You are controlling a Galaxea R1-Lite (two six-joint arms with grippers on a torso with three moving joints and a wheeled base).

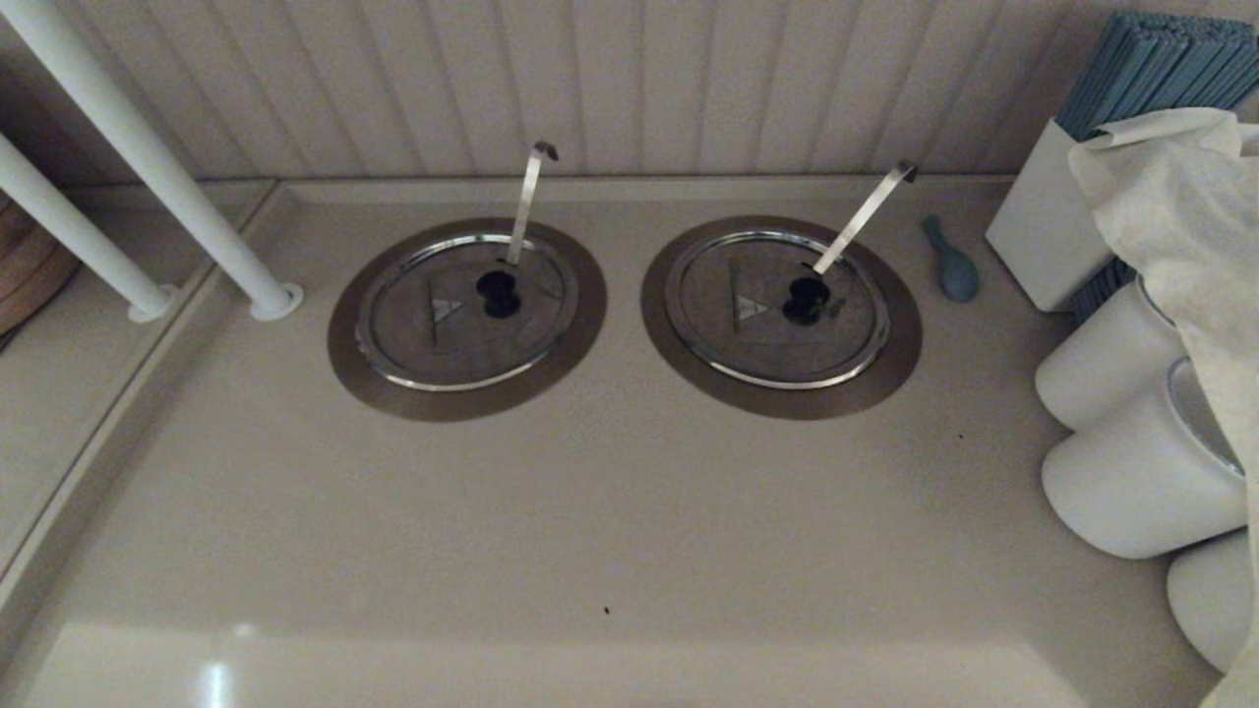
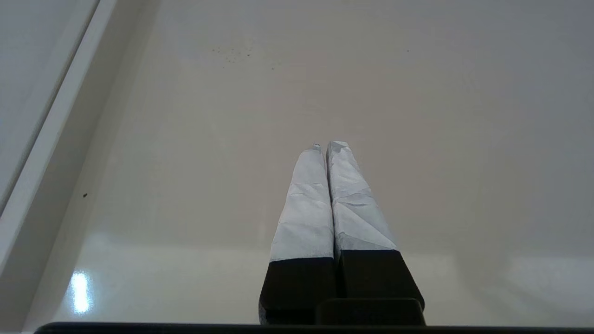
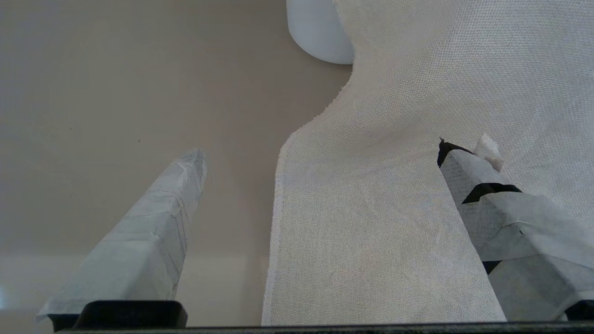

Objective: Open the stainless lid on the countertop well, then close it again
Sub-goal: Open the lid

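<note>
1. Grey tape wraps the fingers of the left gripper (image 2: 328, 144), which are pressed together with nothing between them; it hangs over bare beige countertop (image 2: 417, 116), near a raised edge strip on that surface. Neither arm shows in the head view.
2. The right gripper (image 3: 320, 150) has its two taped fingers spread wide apart and holds nothing. It sits over the right side of the counter, where a cream woven cloth (image 3: 394, 208) hangs in front of it; one finger lies against or just before the cloth, the other over bare counter.
3. The stainless lid (image 1: 465, 311) lies flat and seated in the countertop well (image 1: 466, 319), on the left of the pair toward the far wall. Its black knob (image 1: 499, 293) sits at the centre beside a small triangle mark, and a near-upright ladle handle (image 1: 527, 204) rises through it, hooked at the top.
4. The well's wide bronze-grey collar rings the lid all around, so the opening is covered and its contents cannot be seen.
5. The twin lid (image 1: 777, 308) to the right is also shut, with a steeply slanted ladle handle (image 1: 866, 216).
6. A small blue-grey balloon-shaped object (image 1: 952, 261) lies just right of the twin well.
7. At the far right a white box (image 1: 1043, 236) holds blue straws (image 1: 1151, 64); white cylindrical canisters (image 1: 1131, 472) stand nearer, partly draped by the cloth.
8. Two white poles (image 1: 148, 157) slant down to the counter at far left.
</note>
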